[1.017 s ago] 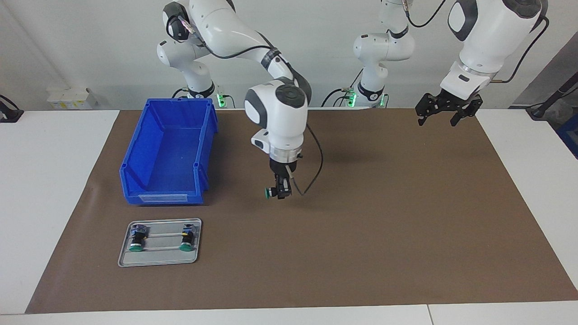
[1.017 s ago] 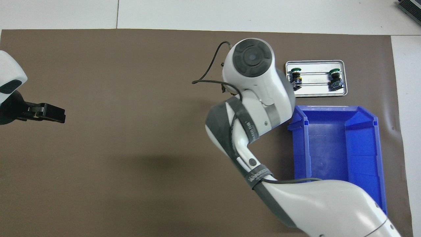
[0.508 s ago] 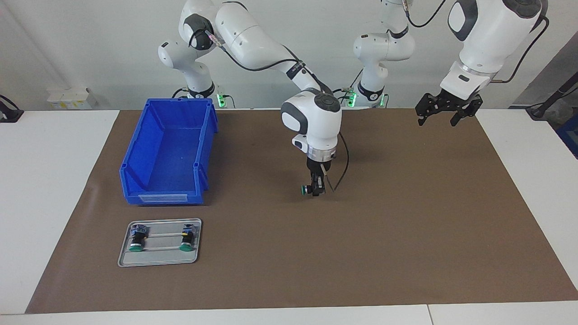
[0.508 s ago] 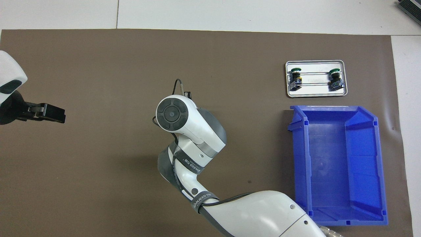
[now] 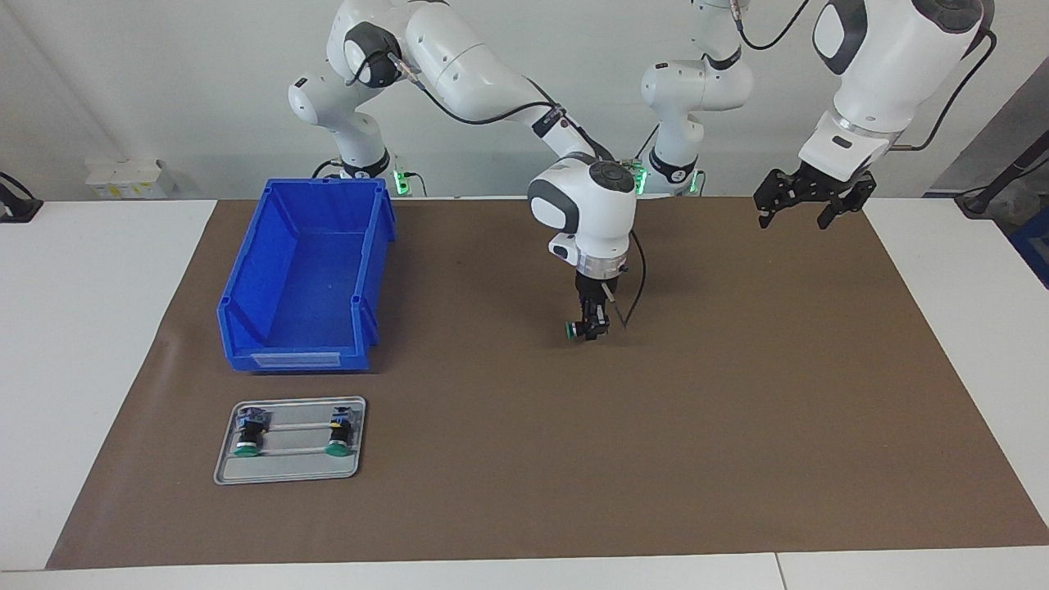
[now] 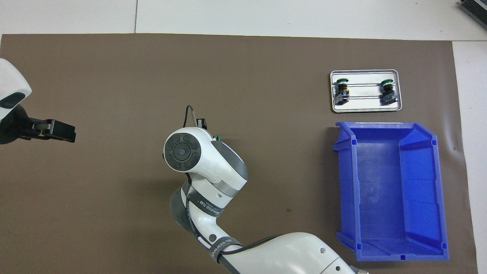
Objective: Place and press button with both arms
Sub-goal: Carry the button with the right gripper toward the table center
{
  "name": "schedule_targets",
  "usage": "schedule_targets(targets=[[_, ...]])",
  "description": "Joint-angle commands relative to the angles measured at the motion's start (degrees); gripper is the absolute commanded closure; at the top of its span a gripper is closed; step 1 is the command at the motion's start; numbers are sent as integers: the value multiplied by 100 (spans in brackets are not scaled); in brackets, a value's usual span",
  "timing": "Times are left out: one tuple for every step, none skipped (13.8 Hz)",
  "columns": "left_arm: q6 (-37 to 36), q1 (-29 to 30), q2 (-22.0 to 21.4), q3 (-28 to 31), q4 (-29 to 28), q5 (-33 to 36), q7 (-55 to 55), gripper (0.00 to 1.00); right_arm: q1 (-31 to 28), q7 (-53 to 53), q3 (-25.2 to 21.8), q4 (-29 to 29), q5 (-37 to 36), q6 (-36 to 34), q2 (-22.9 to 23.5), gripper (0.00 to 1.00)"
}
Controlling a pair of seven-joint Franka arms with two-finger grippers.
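Button: we see the button (image 5: 573,330) gripped in the right claw (image 5: 592,329), lying sideways with its green cap facing the right arm's end of the bench, low over the middle of the brown mat (image 5: 737,410); we cannot tell whether it touches the mat. In the overhead view only a sliver of green (image 6: 218,137) shows past the wrist.

Right claw: we find it closed on the button's black body, pointing straight down from its white wrist. The right arm (image 5: 483,74) reaches in from its base at the robots' edge of the bench.

Left claw: we see the left claw (image 5: 807,209) with its fingers spread apart and holding nothing, up in the air over the mat, at the left arm's end of the bench. The left arm (image 5: 885,57) waits there.

Tray: we count two more buttons (image 5: 246,434) (image 5: 338,433) lying on a grey metal tray (image 5: 287,471), near the bench edge farthest from the robots, toward the right arm's end.

Bin: we see a blue bin (image 5: 246,279) just beside the tray, nearer to the robots, its open cavity showing nothing inside.

Bench: we see a white bench (image 5: 82,369) carrying the mat, which covers most of it.
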Motion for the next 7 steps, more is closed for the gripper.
schedule_targets(targets=[[-23,25,-106,0,-79,2,-55,0,42,99,8,-336,51,295,-164,100],[-23,25,-106,0,-79,2,-55,0,34,151,17,-432,51,435,-173,100],[-32,25,-106,0,-79,2,-55,0,33,248,8,-494,51,593,-182,100],[-49,17,-106,0,-79,2,-81,0,33,275,8,-495,51,603,-191,100],[-32,-44,-106,-9,-79,2,-64,0,42,284,8,-495,51,604,-191,83],[-15,-54,-106,-17,-79,2,-47,0,42,284,8,-503,51,612,-191,54],[-23,-45,-106,-9,-79,2,-64,0,34,284,8,-504,42,621,-191,25]])
